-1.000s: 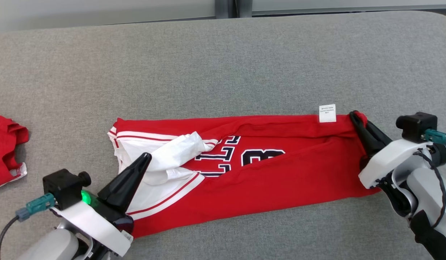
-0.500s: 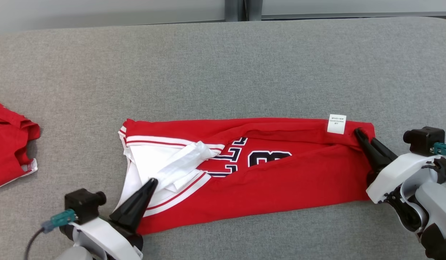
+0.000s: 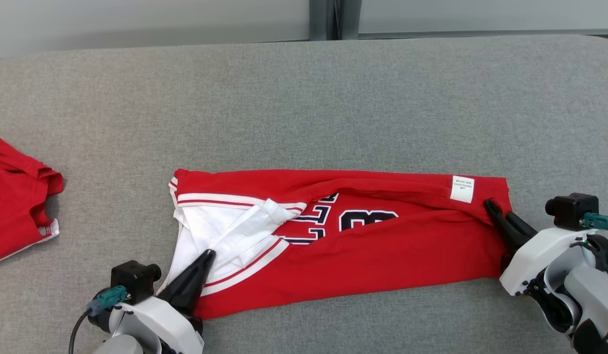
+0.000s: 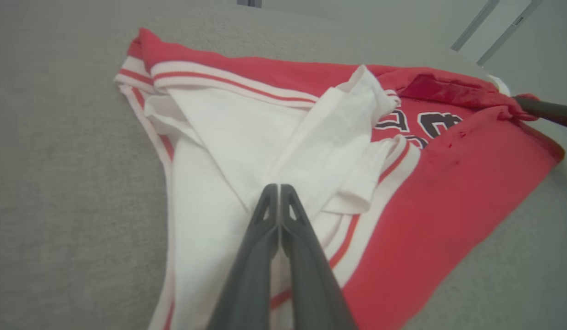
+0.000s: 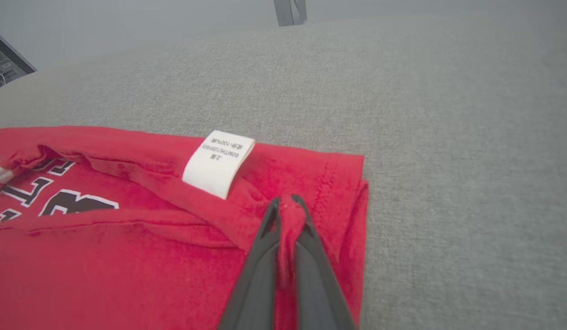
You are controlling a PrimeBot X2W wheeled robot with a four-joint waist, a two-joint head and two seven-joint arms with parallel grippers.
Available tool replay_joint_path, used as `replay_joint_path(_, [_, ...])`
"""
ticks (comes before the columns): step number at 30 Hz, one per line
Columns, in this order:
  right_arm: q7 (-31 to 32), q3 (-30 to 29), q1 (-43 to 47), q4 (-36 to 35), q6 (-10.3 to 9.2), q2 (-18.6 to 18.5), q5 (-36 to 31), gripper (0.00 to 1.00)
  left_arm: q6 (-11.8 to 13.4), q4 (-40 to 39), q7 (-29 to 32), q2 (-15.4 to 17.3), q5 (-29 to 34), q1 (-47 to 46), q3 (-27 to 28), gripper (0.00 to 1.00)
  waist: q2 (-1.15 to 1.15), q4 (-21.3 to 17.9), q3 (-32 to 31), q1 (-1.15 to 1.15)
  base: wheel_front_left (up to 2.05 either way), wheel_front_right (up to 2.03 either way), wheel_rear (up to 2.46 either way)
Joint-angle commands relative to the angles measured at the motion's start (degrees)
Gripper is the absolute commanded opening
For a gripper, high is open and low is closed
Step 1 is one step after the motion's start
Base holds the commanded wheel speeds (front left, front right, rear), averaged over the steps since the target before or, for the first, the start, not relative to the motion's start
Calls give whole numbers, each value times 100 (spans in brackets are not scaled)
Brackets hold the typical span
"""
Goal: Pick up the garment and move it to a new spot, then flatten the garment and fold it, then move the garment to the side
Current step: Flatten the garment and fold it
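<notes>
Right gripper (image 5: 286,201) slanted low, clamped on garment (image 3: 382,255) edge; left gripper (image 4: 279,188) closed over white lining (image 4: 210,137), hold unclear; grey surface (image 3: 304,98) beyond tips.

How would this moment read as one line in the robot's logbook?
stage: flattening | left claw: shut, tips on white lining | right claw: shut on garment corner near label | garment: creased, on grey surface

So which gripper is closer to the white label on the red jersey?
Right. The right gripper, jaws shut on red cloth, sits just beside the label; the left gripper is at the opposite end of the jersey, over its white part.
</notes>
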Motion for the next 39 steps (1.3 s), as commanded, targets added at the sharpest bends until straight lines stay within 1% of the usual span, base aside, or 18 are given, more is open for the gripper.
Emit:
replay_joint_path(1, [-30, -39, 26, -6, -2, -13, -9, 100, 12, 60, -22, -25, 98, 11, 140, 84, 0, 1, -45, 0, 0, 0, 0])
replay_joint_path(2, [-30, -60, 50, -10, -2, 3, 10, 100, 0, 79, -22, -77, 151, 55, 185, 100, 0, 2, -65, 0, 0, 0, 0])
replay_joint_path(5, [-30, -202, 113, -75, -2, -22, -28, 100, -17, 8, -22, -176, 351, 153, 491, 100, 0, 22, -156, 0, 0, 0, 0])
replay_joint_path(9, [-30, -584, 303, -239, -2, -64, -169, 100, -21, -330, -23, -377, 692, 372, 1051, 100, 0, 87, -277, 0, 0, 0, 0])
replay_joint_path(12, [-31, -868, 419, -314, -2, -90, -365, 100, 31, -624, -23, -530, 1019, 567, 1526, 100, 0, 122, -354, 0, 0, 0, 0])
replay_joint_path(17, [-31, -1192, 458, -98, -2, -7, -678, 100, 123, -1141, -23, -871, 1649, 849, 2346, 100, 0, 205, -451, 0, 0, 0, 0])
replay_joint_path(21, [-31, -1337, 396, 264, -1, 128, -804, 100, 243, -1543, -23, -1153, 2283, 1049, 2977, 100, 0, 293, -521, 0, 0, 0, 0])
replay_joint_path(25, [-31, -1322, 361, 663, -2, 258, -809, 100, 367, -1744, -22, -1413, 2793, 1228, 3497, 100, 0, 370, -585, 0, 0, 0, 0])
replay_joint_path(26, [-3, -1293, 346, 767, -2, 299, -786, 100, 363, -1775, -23, -1445, 2922, 1273, 3593, 100, 0, 381, -597, 0, 0, 0, 0])
replay_joint_path(28, [43, -1264, 281, 959, -2, 353, -764, 100, 396, -1817, -22, -1575, 3023, 1338, 3833, 100, 0, 403, -615, 0, 0, 0, 0])
replay_joint_path(33, [218, -1183, 151, 1331, -2, 454, -689, 100, 397, -1829, -23, -1713, 3288, 1468, 4357, 100, 0, 446, -630, 0, 0, 0, 0])
replay_joint_path(36, [393, -1136, 91, 1507, -2, 509, -606, 100, 350, -1857, -23, -1814, 3357, 1498, 4609, 100, 0, 493, -617, 0, 0, 0, 0])
replay_joint_path(39, [578, -1094, 64, 1645, -2, 548, -549, 100, 287, -1832, -23, -1875, 3435, 1501, 4668, 100, 0, 533, -598, 0, 0, 0, 0])
